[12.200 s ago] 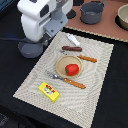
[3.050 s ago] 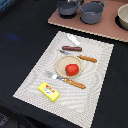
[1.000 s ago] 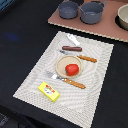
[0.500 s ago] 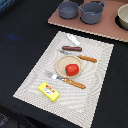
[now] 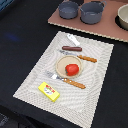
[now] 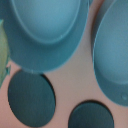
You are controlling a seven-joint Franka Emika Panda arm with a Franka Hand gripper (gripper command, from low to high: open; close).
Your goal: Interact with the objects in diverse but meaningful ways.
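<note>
Two grey pots (image 5: 80, 10) are framed closely from above, presumably for choosing one. The tomato (image 5: 72, 69) is left on its plate (image 5: 60, 64). The fingers are unseen, so their state cannot be told.

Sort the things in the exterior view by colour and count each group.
Grey pots: 2
Red tomato: 1
Yellow box: 1
Brown sausage: 1
Orange-handled utensils: 2
White item: 1
Beige plate and bowl: 2
Total: 10
</note>
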